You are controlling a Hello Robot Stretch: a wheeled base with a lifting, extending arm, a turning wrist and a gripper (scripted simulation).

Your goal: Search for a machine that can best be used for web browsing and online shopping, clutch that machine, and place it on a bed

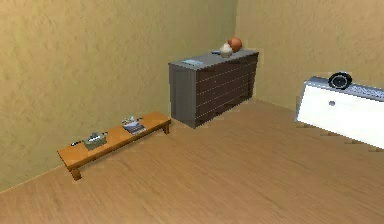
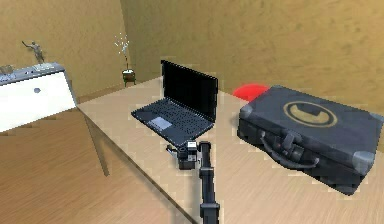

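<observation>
An open black laptop (image 2: 180, 100) stands on a light wooden table (image 2: 120, 125) in the arm side view, screen upright and keyboard toward the table's near edge. The dark arm rises from the bottom of that view. My gripper (image 2: 183, 155) sits just in front of the laptop's near edge, above the tabletop. I cannot tell whether it holds anything.
A dark hard case (image 2: 310, 130) lies on the table's right part, a red thing (image 2: 248, 90) behind it. A pot of twigs (image 2: 126, 68) stands at the far corner. A white cabinet (image 2: 35, 98) (image 1: 345, 108), a dark dresser (image 1: 213, 88) and a low bench (image 1: 112, 140) line the room.
</observation>
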